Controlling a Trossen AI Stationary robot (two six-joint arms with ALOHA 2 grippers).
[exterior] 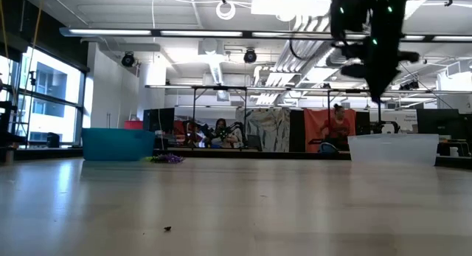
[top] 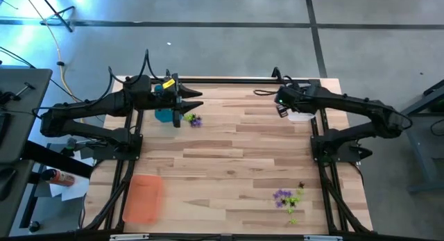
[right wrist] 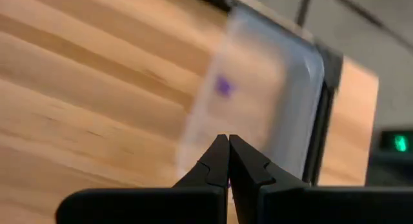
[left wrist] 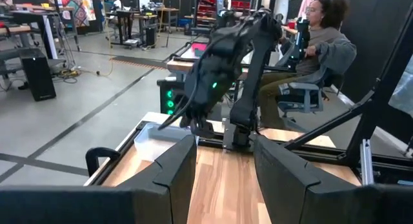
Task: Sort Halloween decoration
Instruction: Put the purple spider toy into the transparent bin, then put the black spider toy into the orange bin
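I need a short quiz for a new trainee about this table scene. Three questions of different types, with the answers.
1. True or false: the right gripper is shut.
2. Which tray lies below the right gripper? A teal, B clear, C orange.
3. Fill in: the larger heap of trinkets lies on the bare ____, near the right arm's base.

Key: 1 true; 2 B; 3 table.

Left gripper raised at far left of table, jaws parted. Right gripper far right, jaws closed.
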